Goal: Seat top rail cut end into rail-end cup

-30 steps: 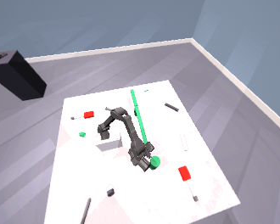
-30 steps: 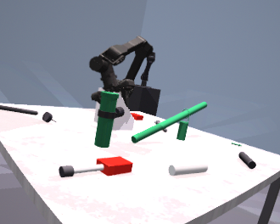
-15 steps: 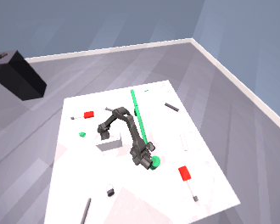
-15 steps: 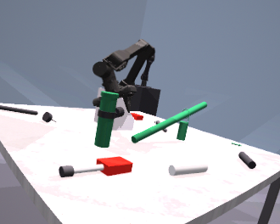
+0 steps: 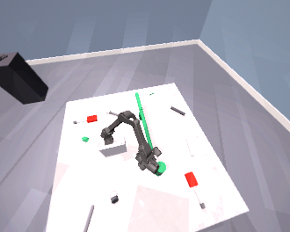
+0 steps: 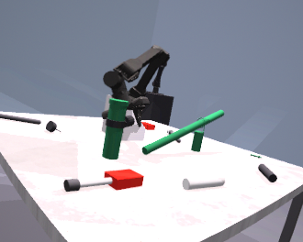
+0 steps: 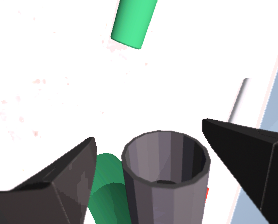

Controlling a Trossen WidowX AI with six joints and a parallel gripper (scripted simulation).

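The green rail (image 5: 145,126) (image 6: 185,131) (image 7: 132,25) slants through the thin loop on the small green post (image 6: 197,140). Its near end is free, lower than the dark rail-end cup (image 6: 129,120) (image 7: 165,200) in the exterior view and apart from it. The cup hangs on the dark brace band (image 6: 115,124), high on the big green post (image 6: 112,144) (image 5: 161,168) (image 7: 106,200), some way under its cap. In the wrist view the cup's open mouth faces up the picture, toward the rail end. My gripper (image 7: 148,130) is open, a finger on each side of the cup, with gaps.
Red blocks with grey rods (image 5: 191,179) (image 6: 124,179), a white cylinder (image 6: 204,183), a dark rod (image 5: 177,111) (image 6: 267,172) and a small dark part (image 5: 114,199) (image 6: 51,126) lie on the table. A grey box (image 5: 113,148) stands at the arm's base.
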